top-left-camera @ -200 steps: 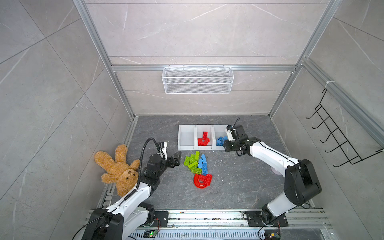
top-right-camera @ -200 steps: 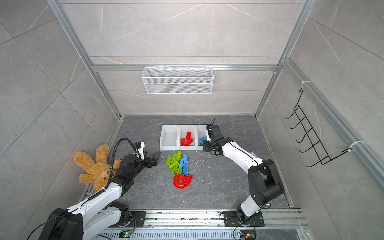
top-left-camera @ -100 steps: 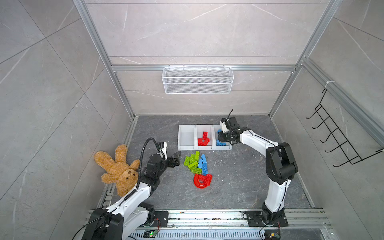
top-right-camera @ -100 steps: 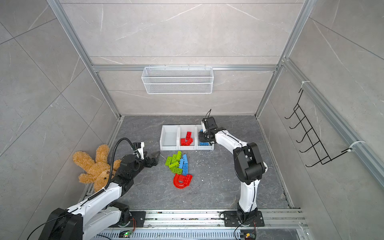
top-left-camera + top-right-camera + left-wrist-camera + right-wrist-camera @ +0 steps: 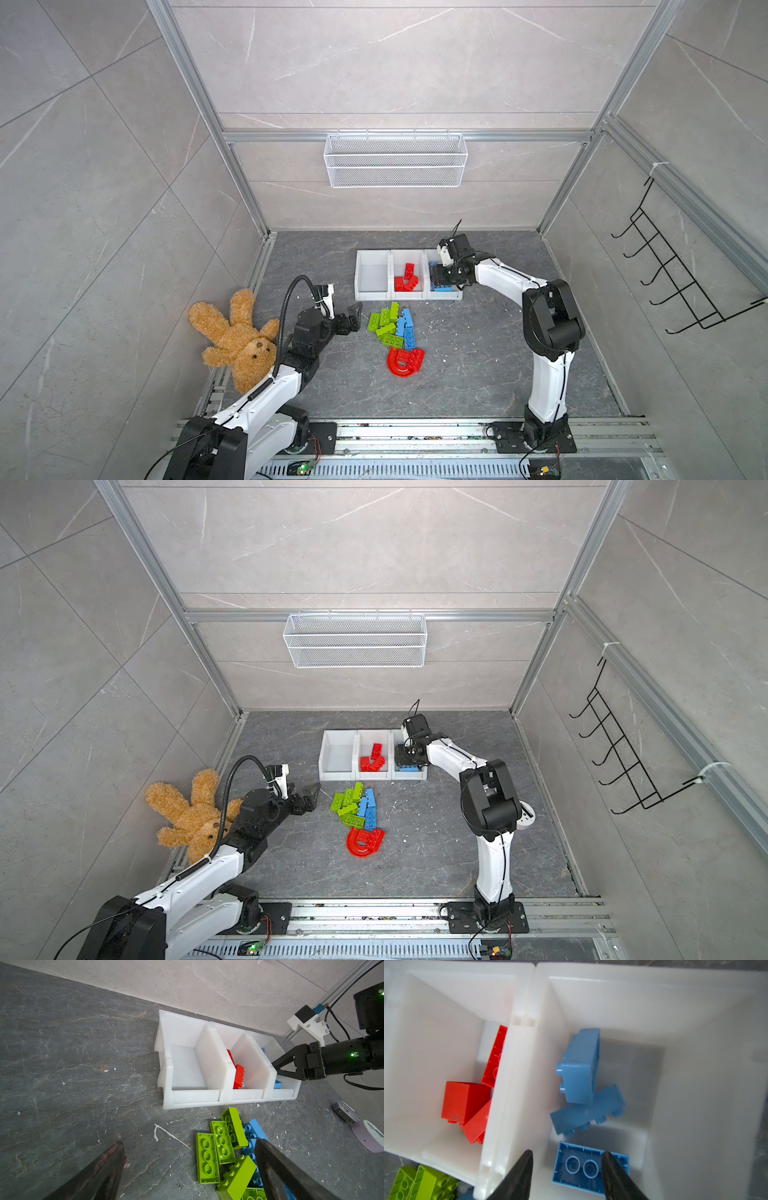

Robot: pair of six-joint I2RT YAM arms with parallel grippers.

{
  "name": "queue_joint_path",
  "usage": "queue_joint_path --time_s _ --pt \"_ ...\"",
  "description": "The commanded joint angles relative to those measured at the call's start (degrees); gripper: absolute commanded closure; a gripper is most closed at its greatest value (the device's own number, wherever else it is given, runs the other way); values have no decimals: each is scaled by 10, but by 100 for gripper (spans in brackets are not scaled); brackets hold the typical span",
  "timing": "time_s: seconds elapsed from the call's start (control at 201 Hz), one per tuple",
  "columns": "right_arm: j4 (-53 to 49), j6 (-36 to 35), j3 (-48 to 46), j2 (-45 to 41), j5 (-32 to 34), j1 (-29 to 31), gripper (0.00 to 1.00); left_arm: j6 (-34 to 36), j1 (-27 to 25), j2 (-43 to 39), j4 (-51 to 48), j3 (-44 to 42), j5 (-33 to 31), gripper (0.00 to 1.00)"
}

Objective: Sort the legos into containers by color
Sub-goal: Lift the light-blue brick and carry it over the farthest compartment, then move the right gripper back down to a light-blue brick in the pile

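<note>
Over the last second the right gripper (image 5: 566, 1153) had swung from beside the front right corner of the containers to above the right-hand white plastic open-top bin (image 5: 695, 1022), and its black fingers had parted. They stood apart and empty. A blue studded brick lying underside-up (image 5: 589, 1165) sat on the bin floor just beneath them, near two other blue bricks (image 5: 579, 1068), one of them propped on end.

The middle white bin (image 5: 446, 1001) held the red bricks (image 5: 406, 277), and the left-hand white bin (image 5: 358, 270) had no brick in it. The left gripper (image 5: 190, 1141) had not shifted. It hung spread wide and empty beside the floor pile of lime green bricks (image 5: 384, 322), long blue bricks (image 5: 406, 328) and a red arch-shaped piece (image 5: 399, 365).

The main risk was in the withdrawal. The fingertips sat low and close to the shared divider wall, so a slanted exit would likely have hooked it and dragged the joined row. A finger could also have clipped the released brick and flicked it out.

The pile brought its own trouble. Green and blue lay touching and partly stacked, so a grasp on one would probably have carried a neighbour into the wrong bin. Both arms reaching for the pile together could have collided.
</note>
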Motion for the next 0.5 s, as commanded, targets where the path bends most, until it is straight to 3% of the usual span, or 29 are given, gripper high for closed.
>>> queue_joint_path --time_s 0.0,0.254,0.493 --pt "-15 -5 -17 -88 6 4 45 13 -1 -7 16 4 -2 1" --pt "25 32 -173 -249 1 79 46 13 -2 -9 15 4 -3 1" --pt "76 121 -265 -248 25 201 47 13 -1 -1 19 5 -3 1"
